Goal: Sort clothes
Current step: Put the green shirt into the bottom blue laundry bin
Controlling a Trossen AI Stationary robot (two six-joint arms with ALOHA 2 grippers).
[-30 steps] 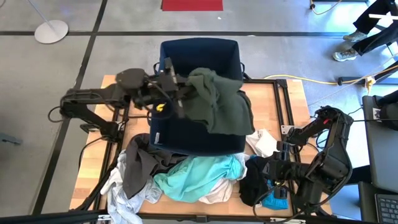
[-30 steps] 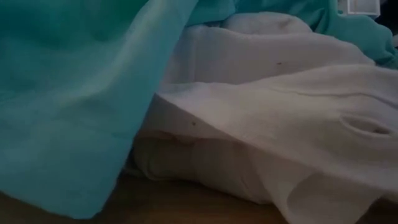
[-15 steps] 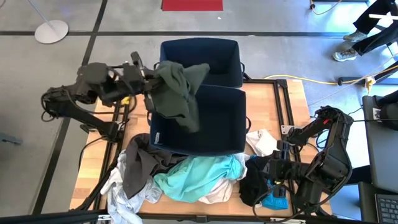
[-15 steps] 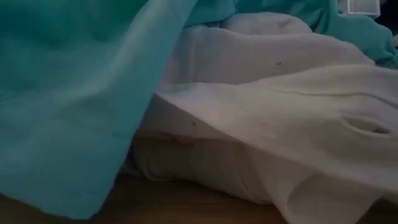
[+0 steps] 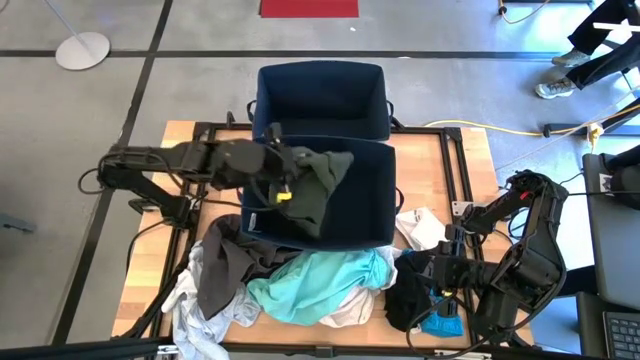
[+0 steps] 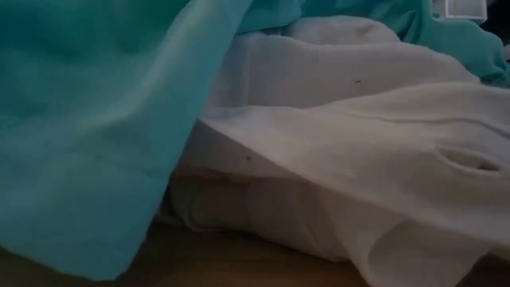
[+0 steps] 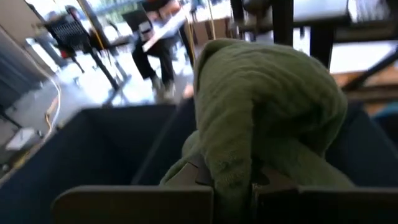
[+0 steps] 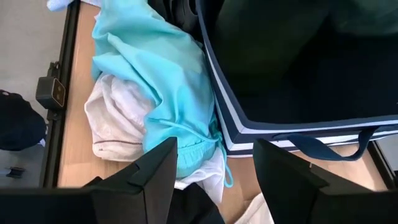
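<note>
The left hand [image 5: 285, 178] is clamped on a dark green garment [image 5: 318, 185], holding it over the left part of the nearer navy bin [image 5: 375, 215]; the cloth hangs down into that bin's opening. In the left wrist view the green garment [image 7: 267, 118] bulges up between the closed fingers, with the bin's dark wall [image 7: 106, 149] behind it. A second navy bin [image 5: 320, 95] stands just beyond the first, touching it.

The right hand [image 5: 440, 275] waits at the worktop's [image 5: 160, 250] near right corner, its fingers [image 8: 149, 174] standing apart with nothing between them. It sits beside a black garment [image 5: 408, 290], and what seems to be a teal-blue piece [image 5: 442, 322] lies under the arm.

Along the near edge of the worktop lies a heap: a turquoise garment [image 5: 320, 285] against the nearer bin's front wall, a dark grey garment [image 5: 225, 265] to its left, and white clothes [image 5: 195, 310] beneath them. Another white piece [image 5: 425, 228] lies just right of the bin. The low view is filled by turquoise cloth [image 6: 96, 119] draped over white cloth [image 6: 358, 143].
</note>
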